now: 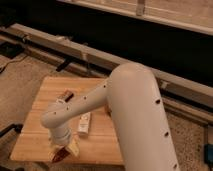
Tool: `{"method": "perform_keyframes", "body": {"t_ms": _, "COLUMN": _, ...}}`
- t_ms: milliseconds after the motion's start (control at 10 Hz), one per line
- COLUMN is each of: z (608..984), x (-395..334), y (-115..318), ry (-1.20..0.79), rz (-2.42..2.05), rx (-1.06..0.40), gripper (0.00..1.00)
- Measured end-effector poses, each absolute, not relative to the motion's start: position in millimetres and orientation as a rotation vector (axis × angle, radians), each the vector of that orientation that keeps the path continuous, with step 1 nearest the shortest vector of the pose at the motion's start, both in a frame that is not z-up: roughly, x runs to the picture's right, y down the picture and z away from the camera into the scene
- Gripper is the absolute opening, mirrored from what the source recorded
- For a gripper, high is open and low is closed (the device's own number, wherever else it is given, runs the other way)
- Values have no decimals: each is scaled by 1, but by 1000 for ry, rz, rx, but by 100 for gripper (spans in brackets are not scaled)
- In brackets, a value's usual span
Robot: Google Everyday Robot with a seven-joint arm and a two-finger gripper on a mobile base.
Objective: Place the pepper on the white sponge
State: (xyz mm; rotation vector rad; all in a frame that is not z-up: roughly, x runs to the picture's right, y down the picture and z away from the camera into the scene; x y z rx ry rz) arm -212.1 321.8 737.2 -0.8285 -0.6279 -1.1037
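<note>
At the table [44, 91] edge, the gripper [63, 148], spread wide and empty, hovers just over the pepper [58, 156].

Indoor lab-like robot test area, wooden table [35, 135], speckled floor [20, 75], long metal rail [60, 44]

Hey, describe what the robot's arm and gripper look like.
The arm is glossy white: thick rounded tubes with rows of small dark dots, narrowing to a ribbed wrist. The gripper sits below it, over the wooden table's near edge.
</note>
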Motion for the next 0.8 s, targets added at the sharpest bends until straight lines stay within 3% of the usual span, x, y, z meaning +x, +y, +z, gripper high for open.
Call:
{"method": "perform_keyframes", "body": {"t_ms": 300, "z": 741, "x": -212, "y": 325, "ry": -631, "rz": -1100, "rx": -838, "gripper": 78}}
{"method": "perform_keyframes", "body": {"t_ms": 600, "z": 742, "x": -213, "y": 326, "ry": -631, "rz": -1106, "rx": -846, "gripper": 53}}
{"method": "perform_keyframes", "body": {"t_ms": 800, "z": 742, "x": -214, "y": 327, "ry": -631, "rz": -1110, "rx": -850, "gripper": 31}}
